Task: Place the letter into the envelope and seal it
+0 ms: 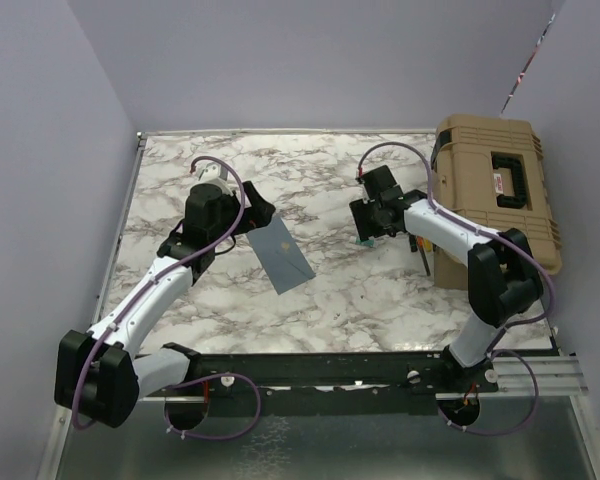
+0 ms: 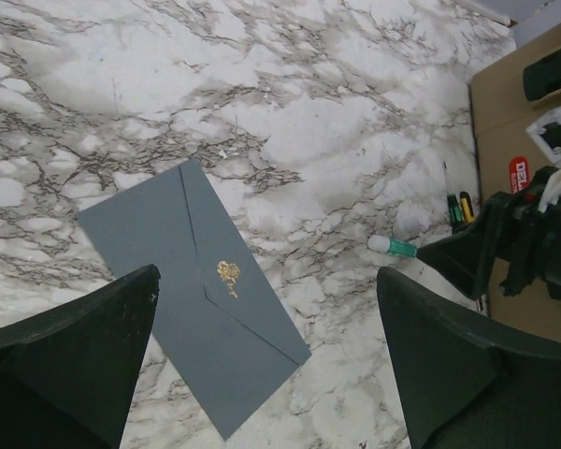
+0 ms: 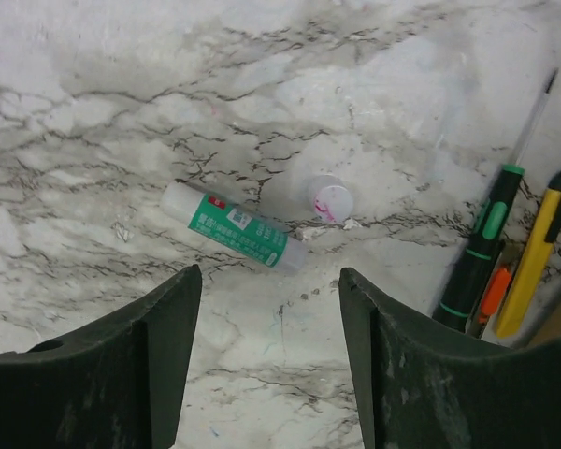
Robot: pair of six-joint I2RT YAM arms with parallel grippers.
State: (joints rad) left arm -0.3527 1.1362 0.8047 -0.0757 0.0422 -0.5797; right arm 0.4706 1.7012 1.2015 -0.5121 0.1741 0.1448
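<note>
Envelope [image 1: 283,252] flat mid-table, flap down, edges free, bare marble table [image 1: 330,300] around, left gripper [image 1: 242,215] spread wide at its far-left corner, right gripper [image 3: 268,276] parted, empty, over glue stick [image 3: 232,238], toolbox [image 1: 495,190] crowding right.

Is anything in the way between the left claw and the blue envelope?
No, nothing visible. The left gripper hangs open over the flat slate blue-grey paper envelope, with only bare marble-patterned table around it. The green-and-white glue stick lies off to the side, under the right gripper.
</note>
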